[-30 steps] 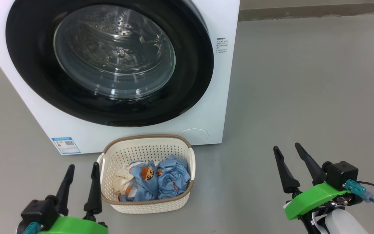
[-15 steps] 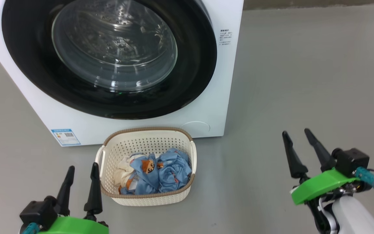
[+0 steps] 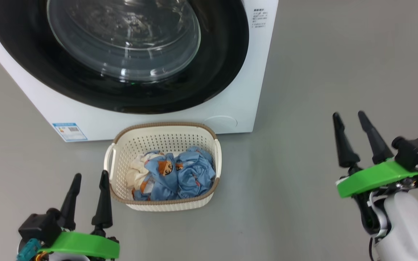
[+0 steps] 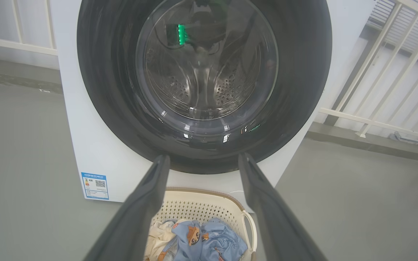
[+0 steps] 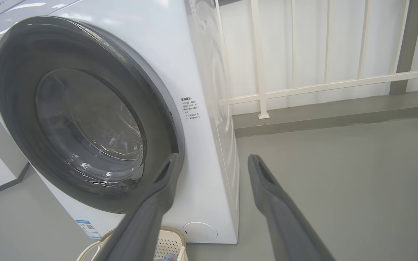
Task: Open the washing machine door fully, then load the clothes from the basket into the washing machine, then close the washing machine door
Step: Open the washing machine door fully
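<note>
the washing machine point(image 3: 247, 90) stands at the far left of the grey floor point(image 3: 339, 65), its white front facing the robot. the washing machine door point(image 3: 227, 50), a wide black rim around a clear glass dome, lies closed against that front, and the steel drum point(image 4: 201, 90) with its holes shows through the glass. a small blue label point(image 3: 69, 131) sits at the lower left corner of the front, and a round white cap point(image 3: 220, 122) at the lower right. the basket point(image 3: 165, 206) stands on the floor just in front of the machine, below the door. the clothes point(image 3: 183, 177) lie bunched inside it: light blue pieces with orange-brown cartoon prints, and a cream-white piece at their left. the left gripper point(image 3: 90, 174) hangs near, just left of the basket, its two dark fingers point(image 3: 102, 203) spread wide and holding nothing, tips pointing toward the machine; the inner finger is close beside the basket's left side, and whether it touches cannot be told. the right gripper point(image 3: 348, 114) is well off to the right over bare floor, apart from basket and machine, its fingers likewise parted wide and empty. in the right wrist view a white railing point(image 5: 325, 85) runs along the far side, to the right of the machine.
</note>
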